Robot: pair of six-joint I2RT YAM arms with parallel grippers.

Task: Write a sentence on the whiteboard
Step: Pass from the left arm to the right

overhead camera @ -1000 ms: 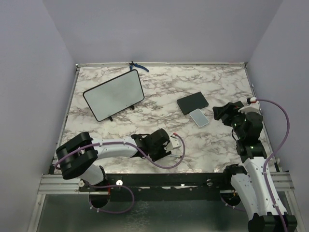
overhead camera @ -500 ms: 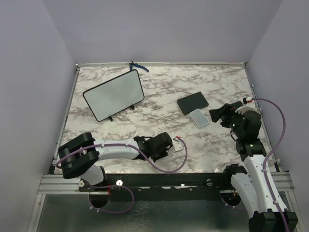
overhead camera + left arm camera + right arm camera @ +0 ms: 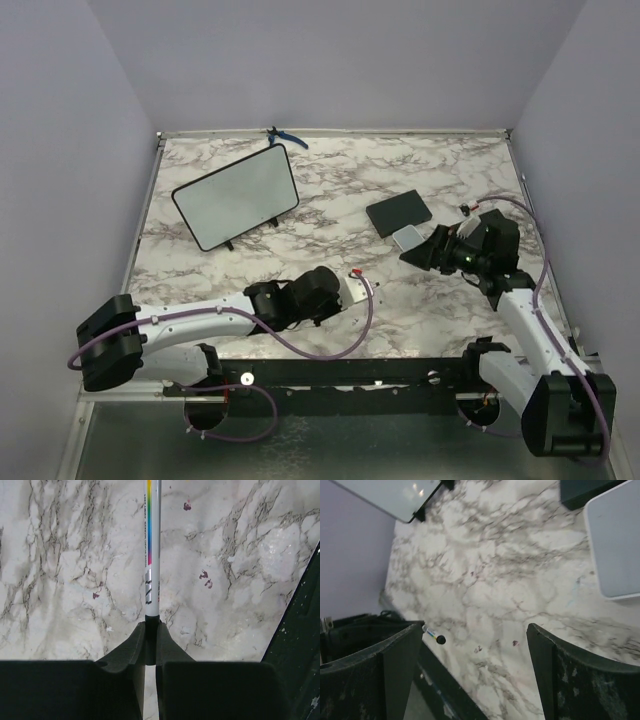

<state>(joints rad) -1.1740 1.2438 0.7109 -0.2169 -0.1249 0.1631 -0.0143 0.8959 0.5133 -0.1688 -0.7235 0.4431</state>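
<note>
Whiteboard (image 3: 235, 195) stands in the upper left of the overhead view, propped on its small black feet and leaning back, its long side running up toward the right across the marble table (image 3: 330, 180). The right wrist view catches only its lower corner at the top left. Just past its upper right corner, a blue-handled tool (image 3: 288, 138) lies against the table's far edge; what kind of tool it is cannot be told. Below, near the middle of the bottom edge of the tabletop, the left gripper (image 3: 151, 630) lies low over the marble with its jaws closed on a marker (image 3: 152, 555). The marker is a white barrel with a rainbow stripe, running straight up the frame in the left wrist view. Right of centre a flat black pad (image 3: 398, 212) rests on the marble, and a pale grey eraser block (image 3: 408, 238) sits touching the pad's lower edge. Further right, the right gripper (image 3: 422, 250) points left with its jaws spread wide and nothing between them, just beside the eraser block.
</note>
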